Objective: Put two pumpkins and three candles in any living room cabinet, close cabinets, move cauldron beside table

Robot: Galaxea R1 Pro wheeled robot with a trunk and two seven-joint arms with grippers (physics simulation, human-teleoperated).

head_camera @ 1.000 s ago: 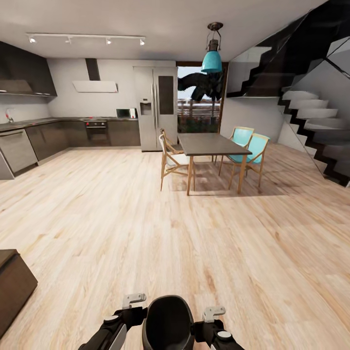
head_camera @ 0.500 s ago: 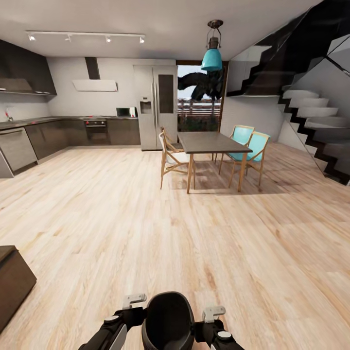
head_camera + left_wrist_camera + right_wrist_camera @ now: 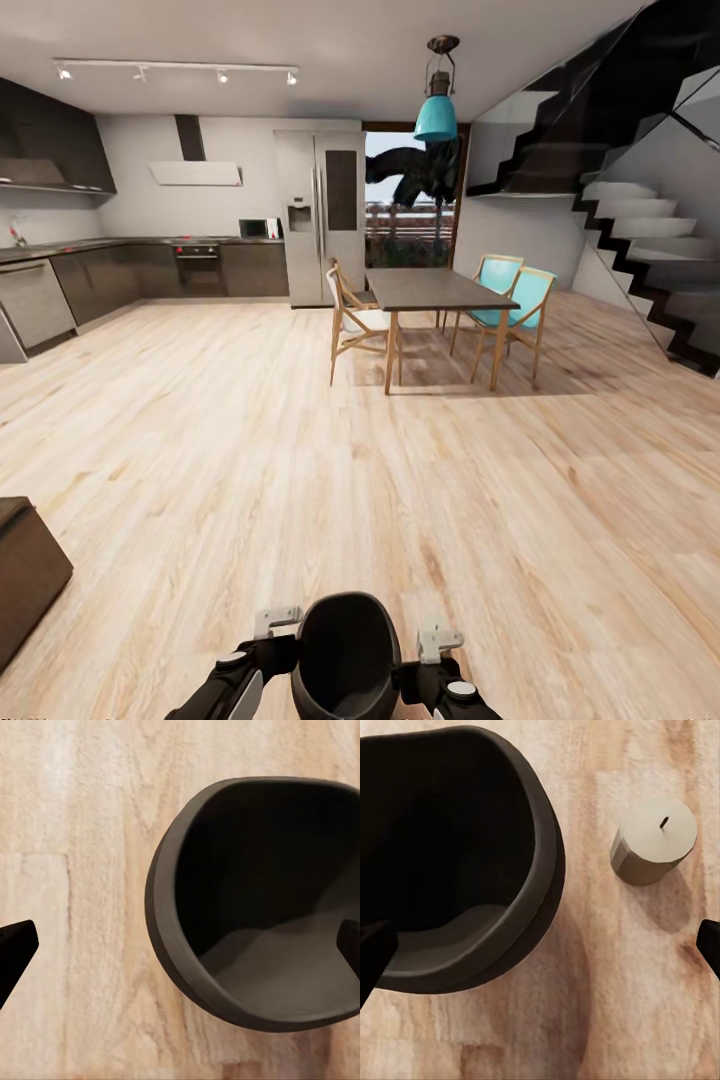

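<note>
At the bottom centre of the head view the dark cauldron point(image 3: 345, 655) sits between my two hands, my left hand point(image 3: 268, 640) at its left flank and my right hand point(image 3: 432, 655) at its right. In the left wrist view my fingertips point(image 3: 16, 945) show at opposite edges of the frame, spread wide, with one inside the cauldron point(image 3: 259, 900) and the other outside its wall, neither seen touching it. In the right wrist view my right fingertips point(image 3: 375, 949) are likewise spread wide, straddling the wall of the cauldron point(image 3: 450, 862); whether they touch it I cannot tell. Its inside looks bare and dark.

Just beside the cauldron, at the upper right of the right wrist view, a pale candle point(image 3: 654, 840) with a short dark wick stands upright on the wooden floor point(image 3: 607, 1020), apart from the pot.

Ahead, in the upper middle of the head view, a dark-topped table point(image 3: 435, 290) stands with wooden and teal chairs under a teal lamp point(image 3: 436, 118). A dark brown block point(image 3: 25, 570) shows at the lower left edge.
</note>
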